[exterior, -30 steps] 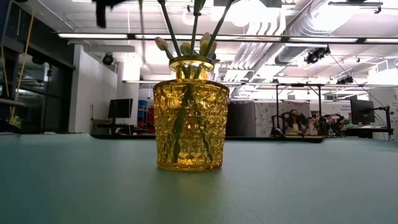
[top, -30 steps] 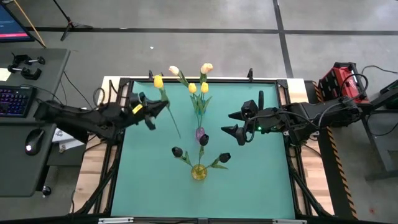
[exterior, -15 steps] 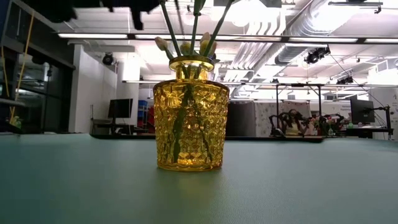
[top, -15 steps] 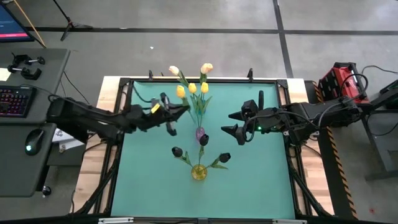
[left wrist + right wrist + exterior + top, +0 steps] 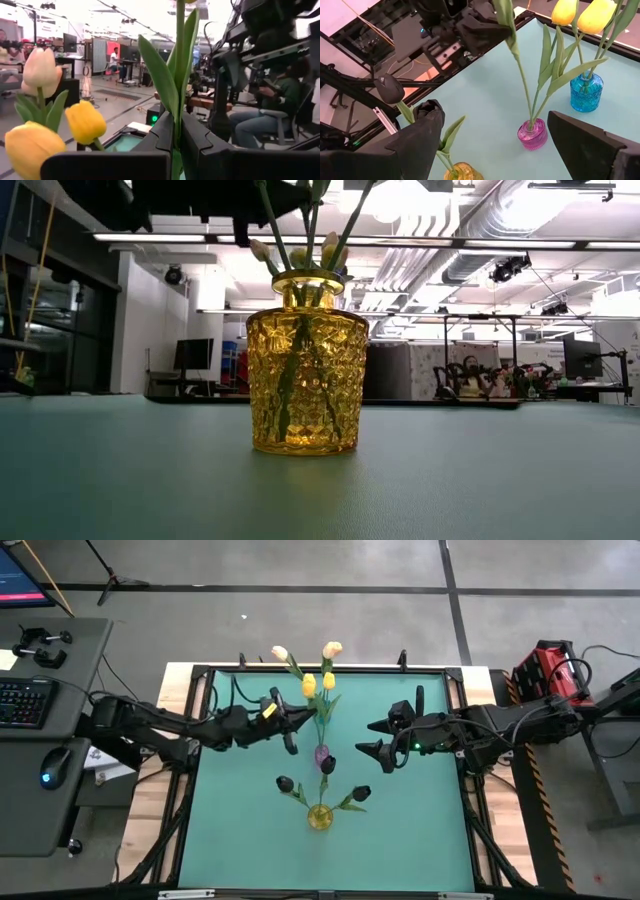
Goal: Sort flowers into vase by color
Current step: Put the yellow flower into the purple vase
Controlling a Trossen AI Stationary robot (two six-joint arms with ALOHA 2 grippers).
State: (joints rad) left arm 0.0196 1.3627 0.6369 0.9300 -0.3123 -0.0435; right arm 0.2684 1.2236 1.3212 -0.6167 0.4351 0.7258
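The left gripper, clamped on a yellow tulip, has carried it from the tabletop's left edge toward the pink vase, so placement looks near, while the right gripper waits with its fingers apart.

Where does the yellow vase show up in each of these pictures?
High view: yellow vase at centre, towards the table's near edge.
Low view: yellow vase in the middle, close up.
Left wrist view: not in it.
Right wrist view: yellow vase half cut off, beside the pink vase.
Shared landmark: the teal table top.

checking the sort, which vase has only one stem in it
None: even the small pink vase, between the blue vase with pale pink tulips and the amber vase with dark ones, has two.
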